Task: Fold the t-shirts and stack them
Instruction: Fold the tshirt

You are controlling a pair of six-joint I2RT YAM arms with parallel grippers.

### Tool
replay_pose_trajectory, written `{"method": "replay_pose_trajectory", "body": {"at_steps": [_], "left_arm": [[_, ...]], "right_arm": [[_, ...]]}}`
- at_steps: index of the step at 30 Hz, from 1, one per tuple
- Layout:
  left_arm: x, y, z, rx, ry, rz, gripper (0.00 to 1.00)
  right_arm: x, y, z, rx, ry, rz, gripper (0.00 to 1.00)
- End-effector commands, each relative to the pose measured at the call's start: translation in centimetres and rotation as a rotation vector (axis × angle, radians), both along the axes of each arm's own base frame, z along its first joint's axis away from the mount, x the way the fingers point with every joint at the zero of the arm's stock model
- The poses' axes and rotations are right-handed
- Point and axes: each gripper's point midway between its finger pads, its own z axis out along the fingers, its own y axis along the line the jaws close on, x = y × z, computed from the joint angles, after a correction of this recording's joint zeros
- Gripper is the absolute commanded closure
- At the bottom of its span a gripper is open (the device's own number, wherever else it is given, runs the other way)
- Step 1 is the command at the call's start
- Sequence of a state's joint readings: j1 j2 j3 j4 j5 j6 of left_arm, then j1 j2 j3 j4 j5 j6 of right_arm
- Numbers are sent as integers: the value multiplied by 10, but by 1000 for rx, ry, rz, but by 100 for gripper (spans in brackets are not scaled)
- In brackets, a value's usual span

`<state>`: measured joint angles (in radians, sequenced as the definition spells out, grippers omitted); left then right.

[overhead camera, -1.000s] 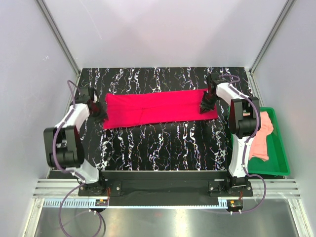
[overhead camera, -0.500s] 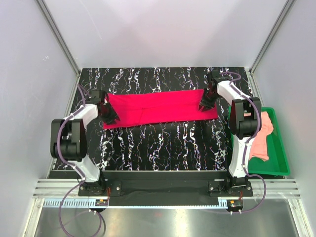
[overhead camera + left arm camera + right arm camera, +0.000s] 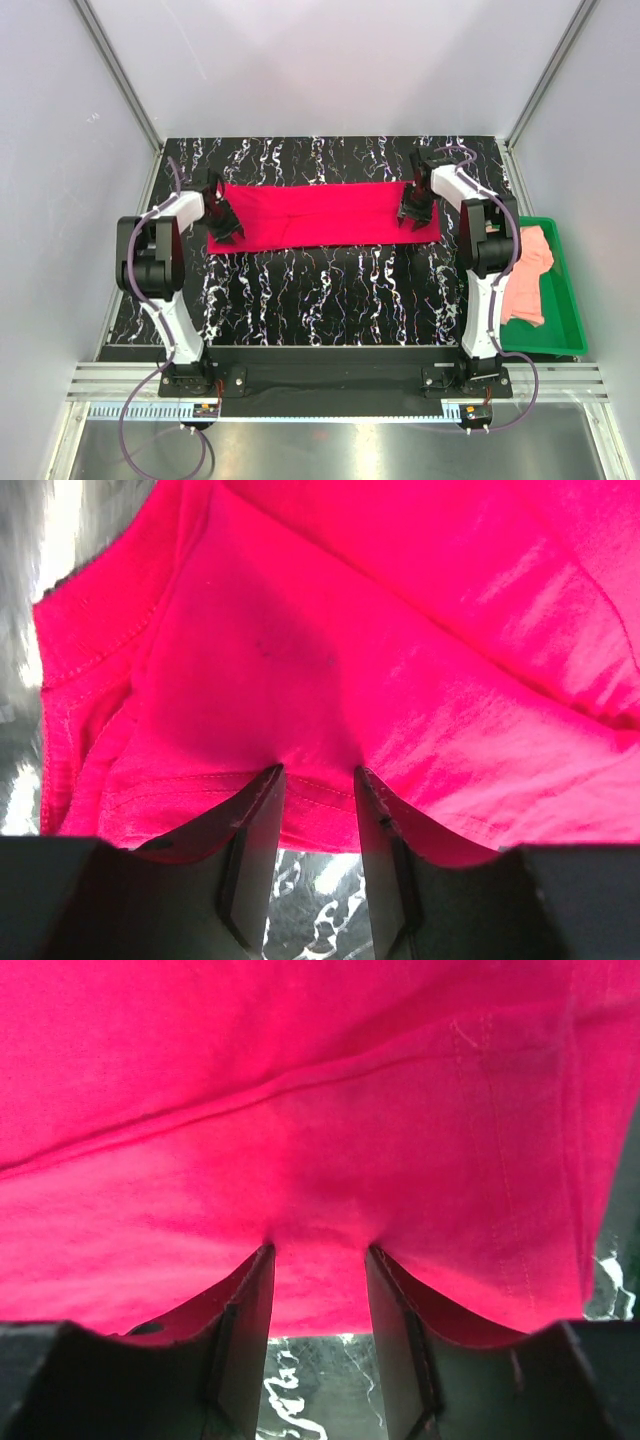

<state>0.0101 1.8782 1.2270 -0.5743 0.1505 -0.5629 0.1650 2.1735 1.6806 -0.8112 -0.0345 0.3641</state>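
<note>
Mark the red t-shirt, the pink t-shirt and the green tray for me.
red t-shirt [image 3: 330, 212]: top view, middle of the folded cloth.
pink t-shirt [image 3: 532, 270]: top view, centre of the crumpled cloth.
green tray [image 3: 563, 300]: top view, bare floor by its right wall.

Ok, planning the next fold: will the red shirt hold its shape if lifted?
Probably not: the red shirt lies in thin flat layers, so likely sags. It puckers at the left end effector, suggesting soft, light cloth.

One red t-shirt [image 3: 325, 214]; one pink t-shirt [image 3: 528, 275]; one tray [image 3: 565, 310].
</note>
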Motion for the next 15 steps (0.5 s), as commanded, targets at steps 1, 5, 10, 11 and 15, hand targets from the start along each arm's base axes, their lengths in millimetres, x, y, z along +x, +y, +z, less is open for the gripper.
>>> {"method": "replay_pose_trajectory", "body": {"at_steps": [1, 5, 10, 11, 15], "left_arm": [[8, 24, -15, 136, 49, -65, 59], [36, 35, -5, 206, 26, -154, 59], [55, 44, -18, 259, 88, -264, 58], [65, 48, -12, 281, 69, -286, 58], [83, 55, -2, 343, 3, -356, 57]], "right_arm": [[-15, -4, -11, -67, 47, 10, 51], [-61, 1, -18, -73, 125, -28, 51], [-128, 24, -13, -61, 198, -22, 51], [-140, 36, -11, -9, 219, -15, 51], [-188, 76, 1, 82, 260, 13, 51]]}}
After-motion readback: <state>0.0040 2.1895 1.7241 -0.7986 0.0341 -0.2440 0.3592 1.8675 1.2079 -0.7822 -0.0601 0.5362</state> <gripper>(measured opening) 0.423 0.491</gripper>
